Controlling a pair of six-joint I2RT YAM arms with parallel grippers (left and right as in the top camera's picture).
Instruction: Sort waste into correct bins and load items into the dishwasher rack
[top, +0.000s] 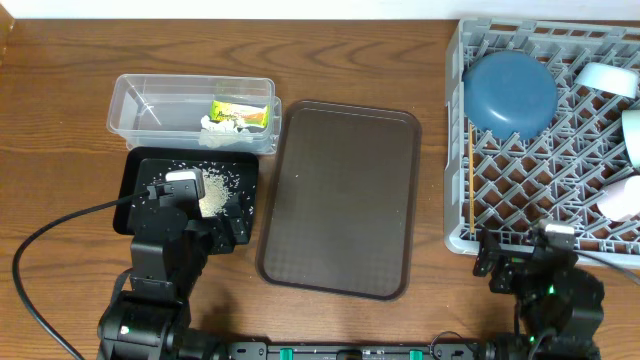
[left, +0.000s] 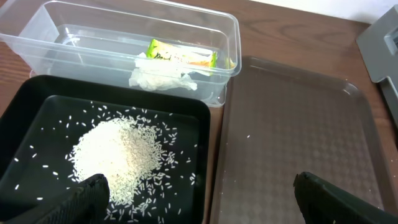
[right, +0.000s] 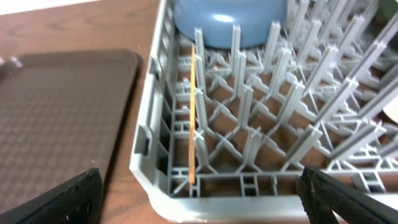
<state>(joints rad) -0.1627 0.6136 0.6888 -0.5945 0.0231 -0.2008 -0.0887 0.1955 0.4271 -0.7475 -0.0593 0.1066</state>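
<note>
The clear tub (top: 135, 105) holds the yellow-green wrapper (top: 240, 112) and the crumpled tissue (top: 215, 128); both also show in the left wrist view, wrapper (left: 181, 55) and tissue (left: 163, 79). The black tray (top: 140, 172) holds the rice heap (left: 118, 155). My left gripper (left: 205, 205) is open and empty above the seam between the black tray and the brown tray. The grey rack (top: 545, 160) holds the dark blue plate (top: 510, 92), two pale bowls (top: 605, 78) (top: 632, 135), the pinkish cup (top: 625, 200) and chopsticks (top: 470, 175). My right gripper (right: 199, 205) is open and empty at the rack's near left corner.
The brown serving tray (top: 340, 200) lies bare between the black tray and the rack. A black cable (top: 60, 230) loops over the wood table at the left. The rack's front wall (right: 249, 199) stands just ahead of my right fingers.
</note>
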